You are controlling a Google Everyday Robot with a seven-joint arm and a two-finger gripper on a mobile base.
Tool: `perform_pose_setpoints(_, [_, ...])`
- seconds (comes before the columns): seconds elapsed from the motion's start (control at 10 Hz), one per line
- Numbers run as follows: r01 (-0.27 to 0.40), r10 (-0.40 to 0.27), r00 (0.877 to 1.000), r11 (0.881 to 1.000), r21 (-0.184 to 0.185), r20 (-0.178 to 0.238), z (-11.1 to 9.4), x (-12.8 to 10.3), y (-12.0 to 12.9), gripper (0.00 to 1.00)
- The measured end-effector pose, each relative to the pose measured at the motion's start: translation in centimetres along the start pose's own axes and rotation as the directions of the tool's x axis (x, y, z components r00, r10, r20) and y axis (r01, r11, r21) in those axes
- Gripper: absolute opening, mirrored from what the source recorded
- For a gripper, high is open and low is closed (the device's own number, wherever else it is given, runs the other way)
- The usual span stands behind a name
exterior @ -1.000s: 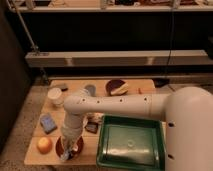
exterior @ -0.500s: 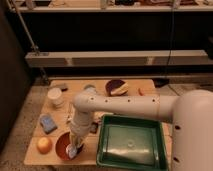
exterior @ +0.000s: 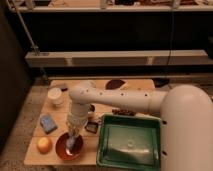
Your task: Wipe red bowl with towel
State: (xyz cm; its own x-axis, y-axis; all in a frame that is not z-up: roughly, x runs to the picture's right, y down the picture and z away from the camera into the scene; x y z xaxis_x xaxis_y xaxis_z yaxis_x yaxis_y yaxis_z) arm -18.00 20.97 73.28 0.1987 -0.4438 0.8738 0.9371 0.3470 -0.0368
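Since the small pale blue-grey cloth towel [exterior: 70, 144] hangs directly beneath the two-finger gripper [exterior: 73, 134], whose fingers are pinched together on its upper end, the wipe depends on one alignment: the towel's long axis runs from 12 to 6 o'clock down into the middle of the round shallow orange-red bowl [exterior: 61, 150]. A round orange fruit [exterior: 44, 145] sits just beside the bowl at 9 o'clock, and a green plastic tray [exterior: 131, 142] at 3 o'clock.

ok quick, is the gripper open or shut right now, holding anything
gripper: shut on the towel, low over the red bowl, with the towel down in it
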Motion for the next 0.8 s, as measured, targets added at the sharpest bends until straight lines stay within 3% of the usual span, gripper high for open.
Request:
perform_pose_setpoints(0.4, [0.132,-0.132,0.991,0.991,0.013,0.034,1.3,-1.8,-5.8,0.00])
perform_pose_setpoints(0.8, [0.235,-0.235,0.965,0.972,0.009,0.121,4.0,-8.1,-4.9,0.00])
